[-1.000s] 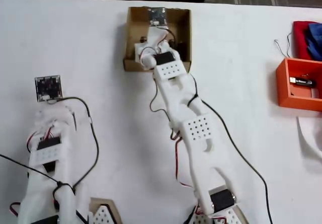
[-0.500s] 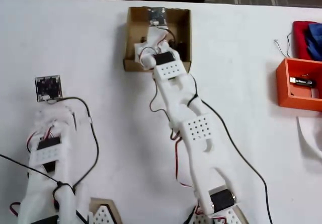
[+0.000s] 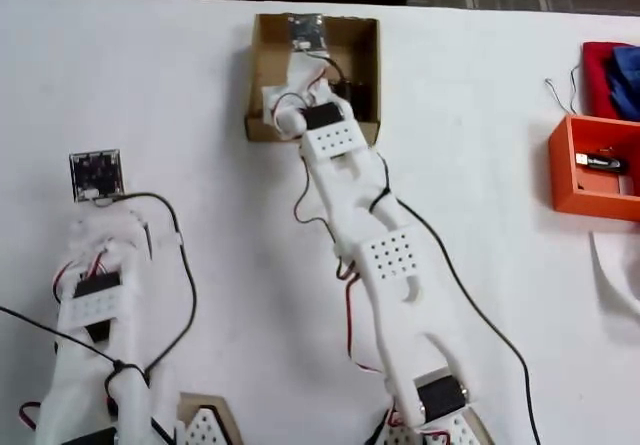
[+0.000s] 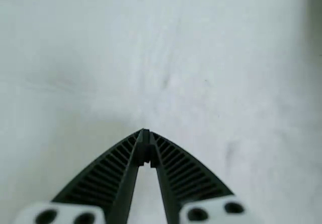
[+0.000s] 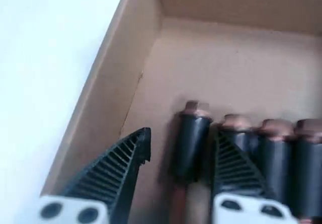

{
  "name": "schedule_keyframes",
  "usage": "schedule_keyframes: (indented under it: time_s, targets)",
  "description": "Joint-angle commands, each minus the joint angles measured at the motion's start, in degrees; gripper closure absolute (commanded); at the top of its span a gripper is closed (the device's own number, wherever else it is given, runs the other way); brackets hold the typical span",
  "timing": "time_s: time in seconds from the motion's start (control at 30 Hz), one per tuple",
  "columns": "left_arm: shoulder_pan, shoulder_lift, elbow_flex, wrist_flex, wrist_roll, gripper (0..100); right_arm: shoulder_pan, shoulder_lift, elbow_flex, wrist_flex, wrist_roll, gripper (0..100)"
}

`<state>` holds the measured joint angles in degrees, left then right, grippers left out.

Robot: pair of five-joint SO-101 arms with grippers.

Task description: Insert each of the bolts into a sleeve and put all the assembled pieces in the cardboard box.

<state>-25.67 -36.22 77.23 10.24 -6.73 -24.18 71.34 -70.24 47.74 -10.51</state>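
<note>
Cardboard box (image 5: 113, 88) on the far side of the table holds four assembled pieces (image 5: 276, 151), black sleeves with copper-coloured bolt heads, lying side by side on its floor. The orange tray (image 3: 560, 170), well apart near the table's right edge, holds a small black object (image 3: 600, 162). The right gripper (image 5: 183, 146) is inside the box with jaws spread and released, and one piece (image 5: 190, 138) lies free between them, while the left gripper (image 4: 145, 148) is clenched on nothing, tips meeting over the bare white table (image 4: 176, 58).

Bright, even light; soft shadows.
</note>
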Motion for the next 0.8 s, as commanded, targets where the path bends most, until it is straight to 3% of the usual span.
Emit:
schedule_keyframes:
  time_s: [0.0, 0.17, 0.23, 0.4, 0.57, 0.77]
  targets:
    - [0.4, -1.1, -0.2, -0.7, 0.4, 97, 3.2, -7.5, -10.5, 4.0, -0.4, 81.6]
    - [0.3, -2.1, -4.6, 1.8, 0.4, 97, 4.4, -14.2, -23.2, 20.3, -0.4, 81.6]
    - [0.3, -4.7, -9.9, 9.4, 0.4, 97, 4.7, -17.4, -26.0, 29.1, -0.4, 81.5]
    - [1.8, -14.6, -28.2, 37.4, 0.2, 97, 7.0, -29.0, -25.0, 47.0, -0.4, 81.5]
    - [3.9, -23.5, -39.3, 53.2, 0.1, 97, 9.5, -37.4, -24.5, 53.8, -0.4, 81.4]
    - [4.1, -35.4, -36.9, 59.3, 0.1, 97, 16.9, -51.6, -21.4, 53.8, -0.4, 81.5]
